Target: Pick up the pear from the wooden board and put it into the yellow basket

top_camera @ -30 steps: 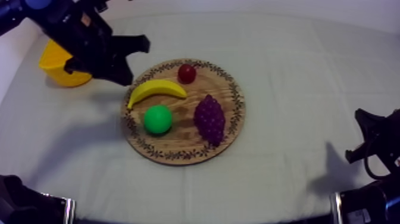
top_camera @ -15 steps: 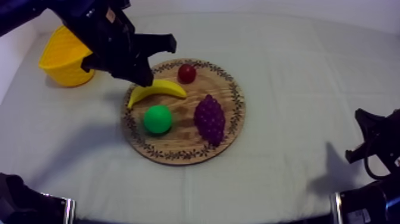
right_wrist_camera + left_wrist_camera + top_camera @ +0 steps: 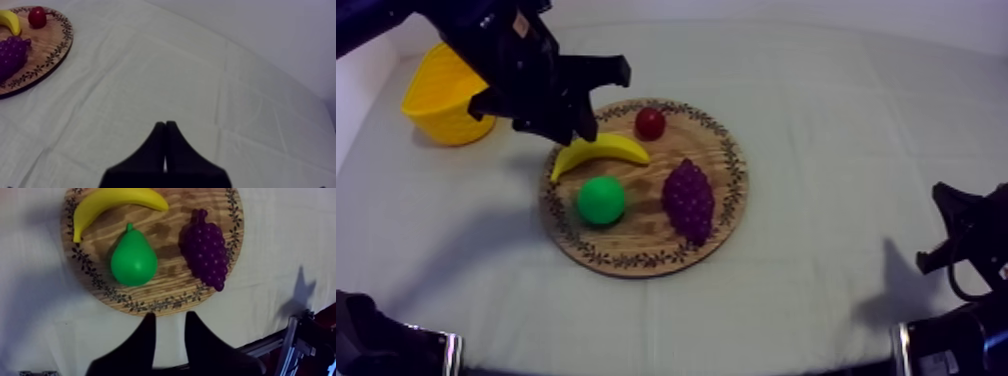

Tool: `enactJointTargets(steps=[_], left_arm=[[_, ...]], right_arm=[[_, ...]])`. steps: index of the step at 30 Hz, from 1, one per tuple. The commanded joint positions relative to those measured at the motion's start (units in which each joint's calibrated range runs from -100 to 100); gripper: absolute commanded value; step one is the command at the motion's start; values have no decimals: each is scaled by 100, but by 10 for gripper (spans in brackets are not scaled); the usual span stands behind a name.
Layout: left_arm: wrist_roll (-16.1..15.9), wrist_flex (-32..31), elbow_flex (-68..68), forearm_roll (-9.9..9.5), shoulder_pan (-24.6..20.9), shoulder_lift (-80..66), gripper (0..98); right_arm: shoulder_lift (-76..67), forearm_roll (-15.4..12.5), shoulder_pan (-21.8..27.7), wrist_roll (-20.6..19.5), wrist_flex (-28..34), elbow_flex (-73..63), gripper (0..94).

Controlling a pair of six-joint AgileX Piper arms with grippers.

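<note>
Now the left gripper (image 3: 604,98), open and empty, has come from the basket (image 3: 433,102) to the board's (image 3: 636,243) ten o'clock. The pear (image 3: 601,200) stays unmoved.

Cloth (image 3: 836,150): grey-white fabric, matt all over, fold lines and soft creases running through it.
Board (image 3: 644,228): wood, and the grain's plain to see; low sheen, with a dark leafy pattern round the rim.
Pear (image 3: 132,263): green, smooth, plastic by the look of it, with a faint soft shine.
Banana (image 3: 117,199): yellow, smooth, nearly matt.
Grapes (image 3: 205,248): purple, knobbly, shiny.
Red fruit (image 3: 650,123): smooth, glossy, a small highlight on top.
Basket (image 3: 426,110): yellow, looks plastic, woven texture.
Left gripper (image 3: 170,319): black, matt.
Right gripper (image 3: 165,125): black, matt too.
Rail (image 3: 295,338): bare silvery metal.
</note>
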Motion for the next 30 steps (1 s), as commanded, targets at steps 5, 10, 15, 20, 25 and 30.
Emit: enactJointTargets(steps=[5,10,15,20,25,30], left_arm=[[-237,-74,-35,115,-8,25,657],[-257,-138,37,180,-6,82,776],[-233,-149,196,289,-31,168,905],[-241,-176,269,354,-65,306,949],[-321,-349,388,372,-80,538,937],[-402,-652,587,424,-115,869,930]], right_arm=[[-3,1,0,1,2,-2,2],[-3,1,0,1,2,-2,2],[-3,1,0,1,2,-2,2],[-3,1,0,1,2,-2,2],[-3,1,0,1,2,-2,2],[-3,1,0,1,2,-2,2]])
